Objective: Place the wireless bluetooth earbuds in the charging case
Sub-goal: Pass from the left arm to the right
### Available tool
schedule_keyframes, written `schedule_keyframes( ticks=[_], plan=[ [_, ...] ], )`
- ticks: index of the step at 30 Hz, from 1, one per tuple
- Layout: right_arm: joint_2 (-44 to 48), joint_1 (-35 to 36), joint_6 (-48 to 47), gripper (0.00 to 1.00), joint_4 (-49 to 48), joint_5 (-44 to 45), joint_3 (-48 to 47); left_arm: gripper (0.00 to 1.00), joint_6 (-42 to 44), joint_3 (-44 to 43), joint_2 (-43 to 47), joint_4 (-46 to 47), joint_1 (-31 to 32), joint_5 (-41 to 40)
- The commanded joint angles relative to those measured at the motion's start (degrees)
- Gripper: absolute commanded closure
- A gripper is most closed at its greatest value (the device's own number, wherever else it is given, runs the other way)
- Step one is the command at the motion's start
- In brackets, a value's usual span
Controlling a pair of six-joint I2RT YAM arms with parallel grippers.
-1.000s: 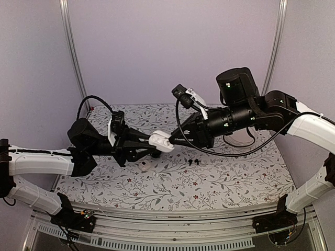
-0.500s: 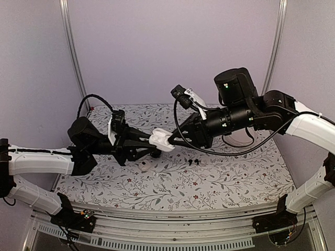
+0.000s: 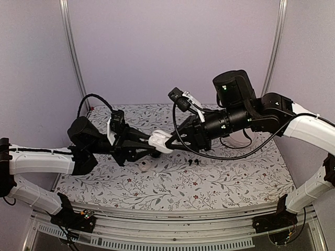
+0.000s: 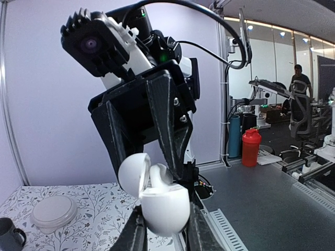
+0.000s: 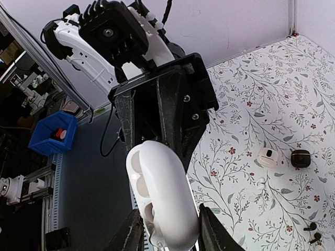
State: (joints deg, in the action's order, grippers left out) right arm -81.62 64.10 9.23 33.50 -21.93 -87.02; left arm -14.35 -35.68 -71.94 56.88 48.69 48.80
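The black earbuds [image 3: 192, 162] lie unmoved on the table [image 3: 230, 183], at 5 o'clock from the case [image 3: 159, 140]. The left gripper [image 3: 154, 146] stays clamped on the open white case, held clear of the table. The right gripper [image 3: 174, 140] has edged toward 9 o'clock. Its jaws stand part-open astride the case, but I cannot tell whether they grip it.

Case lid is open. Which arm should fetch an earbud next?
Probably right. The left gripper is shut on the open white case, and the black earbuds lie nearest the right gripper.
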Motion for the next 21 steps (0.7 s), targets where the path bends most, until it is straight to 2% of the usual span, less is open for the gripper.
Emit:
schedule_keyframes(
  ticks=[1,8,9,14,15,19,21],
  plan=[
    [-0.73,-0.32,0.16,0.63,-0.95,-2.24,0.59,1.0,-1.51,-1.22,-1.15,2.53,-0.5,1.13],
    [-0.12,-0.73,0.69,0.8,-2.48,-3.88,0.89,1.0,-2.07,-0.99,-1.06,2.42,-0.45,0.78],
    [-0.18,-0.82,0.63,0.85,-2.54,-3.9,0.89,1.0,-2.1,-1.05,-1.09,2.43,-0.46,0.62],
    [-0.27,-0.82,0.48,0.93,-2.91,-3.36,0.74,1.0,-2.58,-1.31,-1.01,1.44,-0.48,-0.16],
    [-0.17,-0.81,0.44,0.93,-2.95,-3.11,0.61,0.97,-2.75,-1.24,-0.89,1.32,-0.5,-0.52],
    [0.25,-0.78,0.04,0.94,-2.91,-1.25,0.45,0.66,-3.51,-0.9,-0.83,1.26,-0.5,-1.84],
    [0.31,-0.79,-0.08,0.94,-2.86,-0.39,0.3,0.59,-3.66,-0.86,-0.8,1.17,-0.52,-2.12]
  ],
)
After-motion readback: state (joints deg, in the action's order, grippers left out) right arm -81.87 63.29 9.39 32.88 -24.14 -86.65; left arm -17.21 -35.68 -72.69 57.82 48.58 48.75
